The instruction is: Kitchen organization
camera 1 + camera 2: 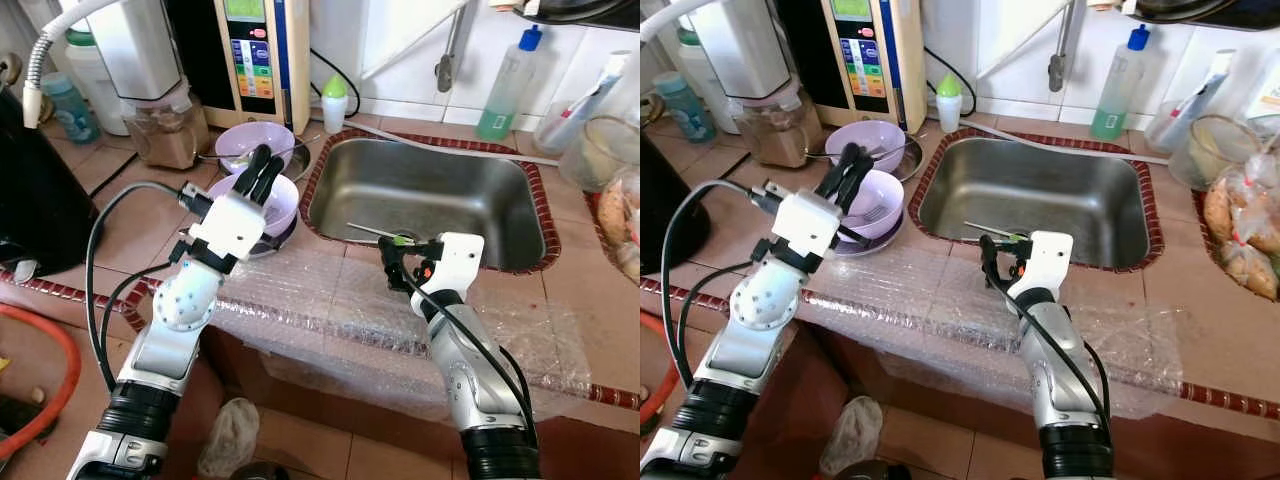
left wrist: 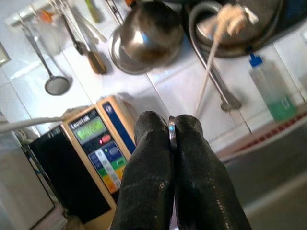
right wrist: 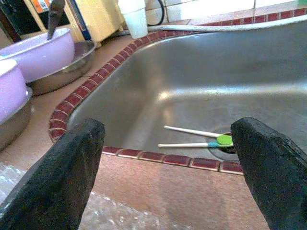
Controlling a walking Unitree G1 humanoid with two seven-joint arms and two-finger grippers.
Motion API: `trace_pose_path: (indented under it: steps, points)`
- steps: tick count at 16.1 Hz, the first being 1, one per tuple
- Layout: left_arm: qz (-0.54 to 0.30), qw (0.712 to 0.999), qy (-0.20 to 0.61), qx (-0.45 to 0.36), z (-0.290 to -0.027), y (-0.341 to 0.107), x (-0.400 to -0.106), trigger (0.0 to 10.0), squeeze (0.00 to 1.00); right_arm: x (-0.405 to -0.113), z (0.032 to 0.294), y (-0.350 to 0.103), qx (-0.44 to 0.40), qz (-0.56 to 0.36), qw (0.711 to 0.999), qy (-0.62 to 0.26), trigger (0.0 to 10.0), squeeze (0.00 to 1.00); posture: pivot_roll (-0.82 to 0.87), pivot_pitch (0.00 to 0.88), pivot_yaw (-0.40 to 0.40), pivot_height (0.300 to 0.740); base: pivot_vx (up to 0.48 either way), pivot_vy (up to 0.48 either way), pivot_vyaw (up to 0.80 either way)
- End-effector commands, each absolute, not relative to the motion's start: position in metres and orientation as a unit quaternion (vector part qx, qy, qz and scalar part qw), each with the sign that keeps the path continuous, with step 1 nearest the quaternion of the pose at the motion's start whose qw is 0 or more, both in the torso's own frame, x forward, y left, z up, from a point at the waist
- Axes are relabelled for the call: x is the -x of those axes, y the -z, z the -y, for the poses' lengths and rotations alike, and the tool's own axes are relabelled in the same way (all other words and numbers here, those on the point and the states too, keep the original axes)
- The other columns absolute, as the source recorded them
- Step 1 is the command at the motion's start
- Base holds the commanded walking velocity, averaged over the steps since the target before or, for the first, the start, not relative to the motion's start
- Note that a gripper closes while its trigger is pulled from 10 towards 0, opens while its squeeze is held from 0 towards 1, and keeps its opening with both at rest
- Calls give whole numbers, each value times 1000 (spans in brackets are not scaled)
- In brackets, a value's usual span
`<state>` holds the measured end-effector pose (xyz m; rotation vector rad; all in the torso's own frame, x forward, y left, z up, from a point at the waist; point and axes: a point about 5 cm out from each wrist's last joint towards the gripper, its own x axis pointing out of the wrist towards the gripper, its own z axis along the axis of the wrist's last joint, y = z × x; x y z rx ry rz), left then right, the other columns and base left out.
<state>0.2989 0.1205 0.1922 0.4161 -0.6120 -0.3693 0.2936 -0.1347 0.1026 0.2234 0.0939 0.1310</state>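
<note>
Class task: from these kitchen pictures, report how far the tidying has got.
Done: chopsticks lie in the sink. In hand: left gripper, shut on a thin metal utensil above the near purple bowl; right gripper open at the sink's edge. Left: both purple bowls on the counter.

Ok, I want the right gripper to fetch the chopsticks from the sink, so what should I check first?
1. Right gripper open: ok.
2. Chopsticks lying free on the sink floor: ok.
3. Right gripper past the sink's front rim: not ok, it is short of it.
4. Left gripper out of the way, raised over the bowl: ok.
5. What the left gripper pinches, a thin metal edge: cannot tell.
</note>
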Motion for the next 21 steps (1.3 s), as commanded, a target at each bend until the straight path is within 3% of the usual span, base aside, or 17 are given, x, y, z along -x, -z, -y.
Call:
trace_pose_path:
  steps: [1,4,8,12,19,20,21]
  points:
    - [328,910,202,-156,-109,-225,-301,0,0,-298,134,-117,-93,-8,992,-88,10000,0,-52,0,62,740,0,0,0]
    - [287,915,274,-78,-86,-240,-309,0,0,-305,134,-136,3,39,988,-150,10000,0,-52,0,63,740,0,0,0]
    - [266,903,329,-67,-65,-245,-313,0,0,-314,148,-159,102,92,975,-173,10000,0,-57,0,55,740,0,0,0]
    - [167,907,387,3,-48,-219,-315,0,0,-315,141,-163,157,106,952,-239,10000,0,-60,0,62,740,0,0,0]
    - [111,894,434,16,-37,-204,-309,353,0,-329,134,-170,209,114,922,-306,10000,0,-62,0,56,740,0,0,0]
    - [109,893,437,16,-35,-203,-308,784,0,-330,134,-170,209,115,921,-308,10000,0,-61,0,55,740,0,0,0]
    - [108,893,437,21,-32,-201,-305,2980,0,-335,131,-171,197,119,923,-309,0,0,-59,0,50,740,0,0,0]
